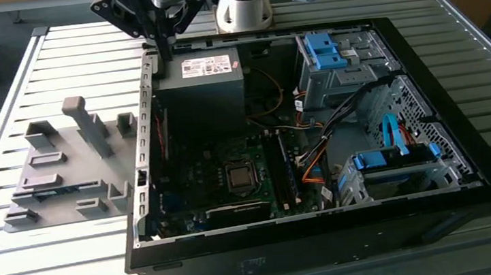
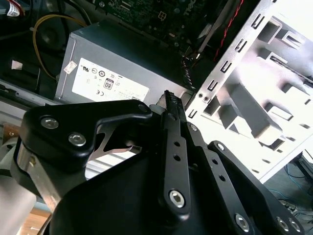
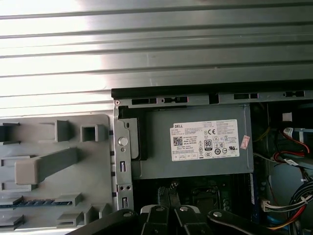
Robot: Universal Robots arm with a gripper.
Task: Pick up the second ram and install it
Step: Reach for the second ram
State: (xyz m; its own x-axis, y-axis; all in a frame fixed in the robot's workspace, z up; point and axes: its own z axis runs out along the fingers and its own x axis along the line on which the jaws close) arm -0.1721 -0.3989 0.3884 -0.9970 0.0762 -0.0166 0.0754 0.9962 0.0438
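- Your gripper (image 1: 164,56) hangs over the far corner of the open computer case (image 1: 330,248), on the exterior view's left.
- Its tips are just above the case's metal side wall (image 1: 145,120), beside the grey power supply (image 1: 200,94).
- In the second wrist view you see the two black fingers (image 2: 172,127) pressed together, and nothing is between them.
- The second ram (image 3: 39,201) is not in the claw. It lies in a slot of the grey fixture (image 1: 66,173), which stands on the slatted metal table (image 1: 58,266), outside the case on the exterior view's left.
- In the first wrist view the ram shows as a thin blue strip. I think it lies on its long edge, but this is hard to tell.
- The ram is well apart from your gripper, nearer to the camera of the exterior view.
- The motherboard (image 1: 223,181) lies inside the case, near of the power supply, with long dark memory slots (image 1: 283,168) on its right side.
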